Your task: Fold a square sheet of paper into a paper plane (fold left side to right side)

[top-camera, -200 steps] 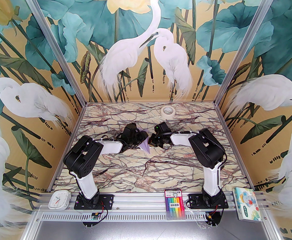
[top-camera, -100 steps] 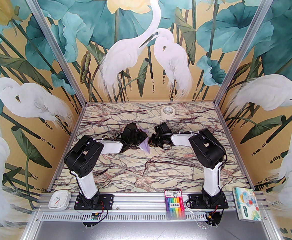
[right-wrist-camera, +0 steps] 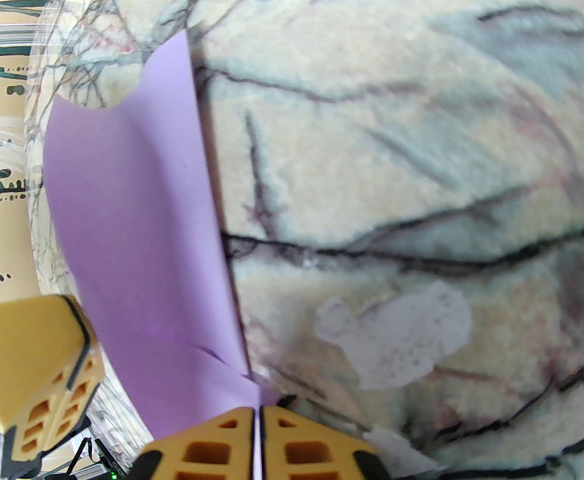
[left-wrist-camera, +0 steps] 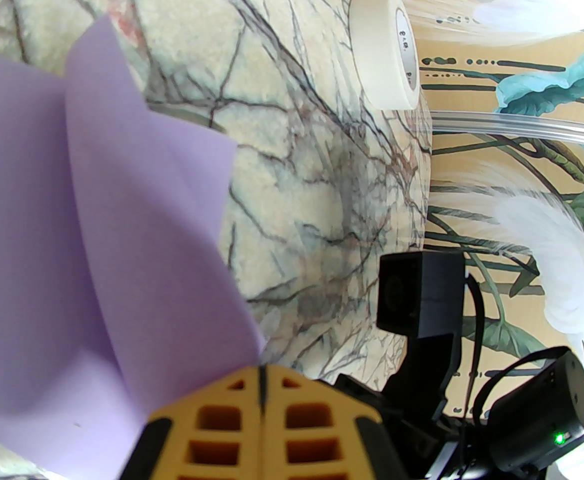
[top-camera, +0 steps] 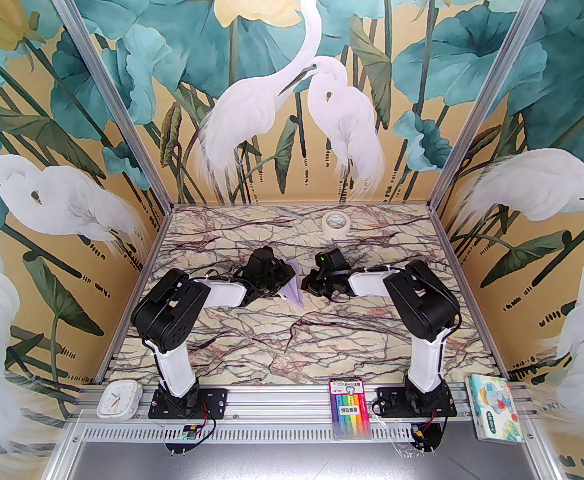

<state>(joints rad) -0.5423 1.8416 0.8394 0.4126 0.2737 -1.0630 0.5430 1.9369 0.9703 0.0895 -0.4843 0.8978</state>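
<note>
The square sheet of paper is folded into a pointed pale lavender paper plane (top-camera: 295,290) that stands tilted off the marble table at mid-table. My left gripper (top-camera: 285,282) is shut on its left side. In the left wrist view the yellow fingers (left-wrist-camera: 231,418) meet at a thin seam, and the paper plane (left-wrist-camera: 96,218) fans out from them. My right gripper (top-camera: 306,285) is just right of the paper. In the right wrist view its fingers (right-wrist-camera: 211,448) are pressed together, with a corner of the paper plane (right-wrist-camera: 136,228) in the seam. The left fingers (right-wrist-camera: 31,348) show beside it.
A white tape roll (top-camera: 335,223) (left-wrist-camera: 384,50) lies near the back wall. On the front rail sit a small white clock (top-camera: 117,400), a marker pack (top-camera: 350,408) and a colourful tissue pack (top-camera: 494,408). A pale patch (right-wrist-camera: 397,338) marks the tabletop.
The right arm has drawn back a little to the right. The left gripper has closed on the paper, and the paper's far edge now stands higher.
</note>
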